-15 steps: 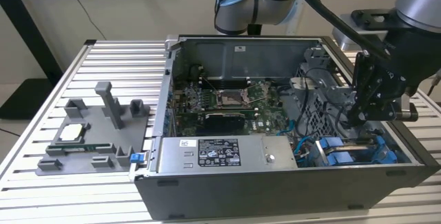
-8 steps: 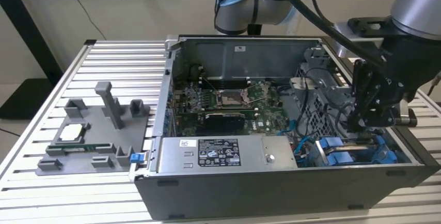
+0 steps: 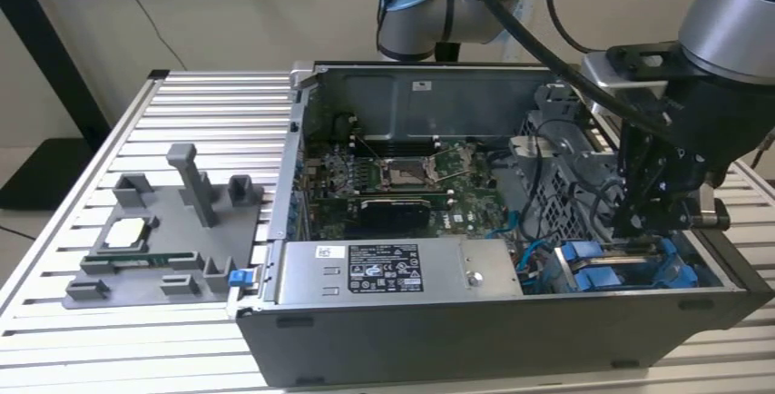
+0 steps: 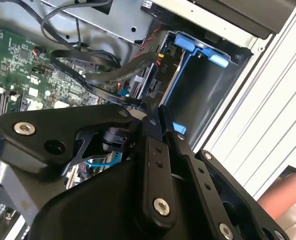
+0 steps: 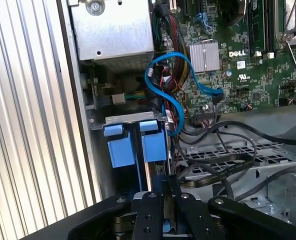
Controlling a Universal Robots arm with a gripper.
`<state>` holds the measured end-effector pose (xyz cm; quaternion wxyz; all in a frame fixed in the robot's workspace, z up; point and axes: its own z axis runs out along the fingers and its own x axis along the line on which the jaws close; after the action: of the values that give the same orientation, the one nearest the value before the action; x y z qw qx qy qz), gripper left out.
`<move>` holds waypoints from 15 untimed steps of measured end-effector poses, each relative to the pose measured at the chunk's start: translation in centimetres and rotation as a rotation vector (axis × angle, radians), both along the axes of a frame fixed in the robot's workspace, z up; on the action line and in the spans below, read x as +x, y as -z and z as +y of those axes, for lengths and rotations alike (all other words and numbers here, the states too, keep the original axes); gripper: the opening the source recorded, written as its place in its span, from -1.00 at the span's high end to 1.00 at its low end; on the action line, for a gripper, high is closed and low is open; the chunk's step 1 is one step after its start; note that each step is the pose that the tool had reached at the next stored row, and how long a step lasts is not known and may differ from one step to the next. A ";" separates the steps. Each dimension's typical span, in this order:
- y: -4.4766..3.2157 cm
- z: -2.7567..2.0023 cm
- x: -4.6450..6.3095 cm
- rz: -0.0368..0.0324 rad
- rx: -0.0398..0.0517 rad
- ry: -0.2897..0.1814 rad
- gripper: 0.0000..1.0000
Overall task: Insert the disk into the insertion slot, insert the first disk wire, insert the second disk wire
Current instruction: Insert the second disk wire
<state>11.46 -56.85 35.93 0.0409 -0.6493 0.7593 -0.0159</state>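
In the exterior view the arm is reaching down into the open computer case (image 3: 363,339), and the gripper (image 3: 638,221) is hanging right over the insertion slot (image 3: 618,267) with its blue tabs, at the corner on the exterior view's right. The long silver box (image 3: 387,269) is sitting beside it.

In the second wrist view the gripper's fingers (image 4: 155,145) are looking pressed close together, though whether they are pinching anything I cannot tell. Black cables (image 4: 98,75) are looping just ahead, and the bay's blue frame (image 4: 198,47) is standing beyond.

In the first wrist view the disk (image 5: 147,160), clipped in its blue carrier (image 5: 135,147), is sitting upright in the slot, apparently seated. A blue cable (image 5: 173,95) is curling beside it. Judging by this, the disk step is looking done; whether either wire is plugged in I cannot tell.
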 end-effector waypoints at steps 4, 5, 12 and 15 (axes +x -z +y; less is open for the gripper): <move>0.34 -0.01 0.1 -0.0137 -0.0001 0.000 1.00; 0.42 -0.01 0.2 -0.0158 0.0001 0.000 1.00; 0.71 -0.02 0.5 -0.0188 0.0013 0.000 1.00; 0.87 -0.01 0.6 -0.0189 0.0022 0.000 1.00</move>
<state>12.10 -56.86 35.05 0.0488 -0.6491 0.7589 -0.0212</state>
